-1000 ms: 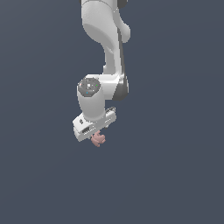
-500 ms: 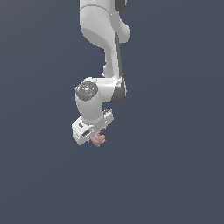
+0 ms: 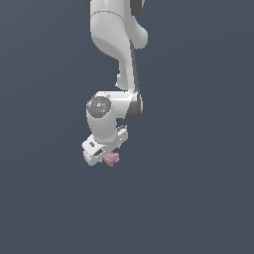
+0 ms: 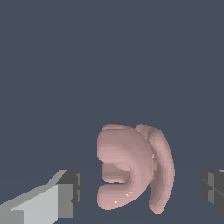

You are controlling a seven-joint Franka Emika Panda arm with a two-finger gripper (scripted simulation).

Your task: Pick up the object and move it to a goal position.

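The object (image 3: 113, 159) is a small dusty-pink knobbly blob that sits just under the white hand in the exterior view. In the wrist view the object (image 4: 131, 173) lies between the two fingers, with a strip of bare floor showing on each side of it. My gripper (image 4: 140, 194) is open and straddles the blob without touching it. One grey-tipped finger (image 4: 65, 197) stands on one side and the other (image 4: 213, 192) at the picture's edge. In the exterior view the gripper (image 3: 109, 156) points down, its fingertips mostly hidden behind the hand.
A plain dark grey-blue floor (image 3: 198, 198) fills both views. The white arm (image 3: 116, 34) comes down from the top of the exterior view. No other objects or goal marker show.
The hand has sunk slightly toward the pink blob over the last second. The blob itself has stayed where it was.
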